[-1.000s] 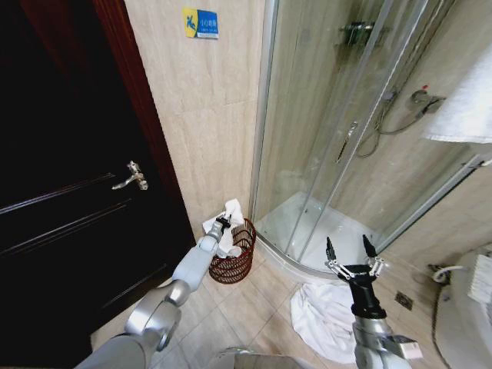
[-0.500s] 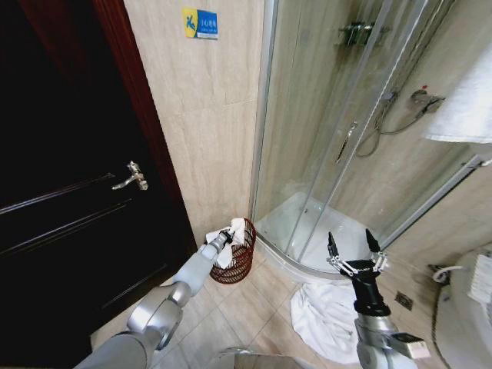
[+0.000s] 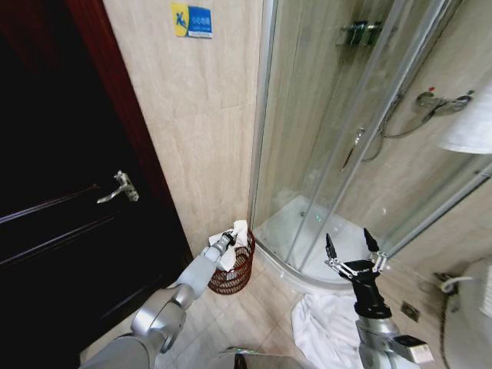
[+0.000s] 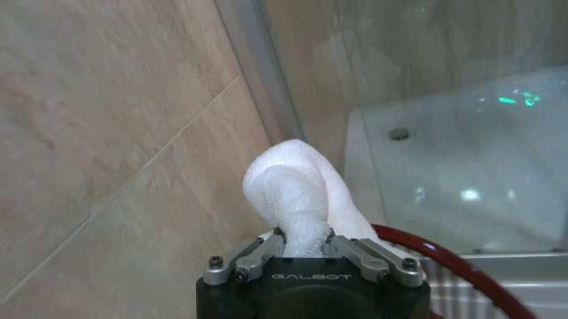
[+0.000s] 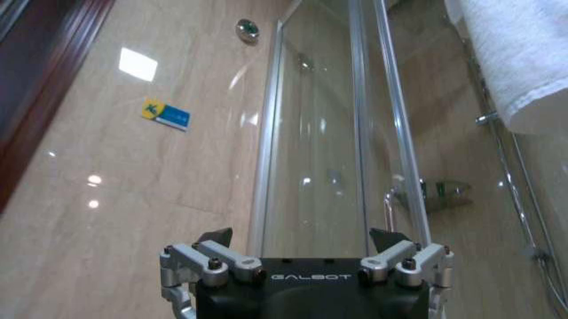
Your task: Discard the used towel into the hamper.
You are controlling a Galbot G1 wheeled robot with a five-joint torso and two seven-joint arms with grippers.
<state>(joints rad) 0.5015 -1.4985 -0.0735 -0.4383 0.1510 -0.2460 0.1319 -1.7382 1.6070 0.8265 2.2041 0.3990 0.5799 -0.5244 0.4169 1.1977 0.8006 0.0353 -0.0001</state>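
Compared with a second ago, my left gripper (image 3: 228,239) has lowered the towel (image 4: 297,199), still clamped, over the hamper (image 3: 234,269) by the shower corner. Right gripper (image 3: 350,250) waits spread, empty.

Hamper (image 3: 233,269) on the floor between door (image 3: 61,231) (left) and shower enclosure (image 3: 346,154), towel (image 3: 238,233) on its rim.

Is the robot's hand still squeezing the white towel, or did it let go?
Squeezing. The left gripper is shut on the white towel, which bulges up between its fingers, right over the hamper's red rim.
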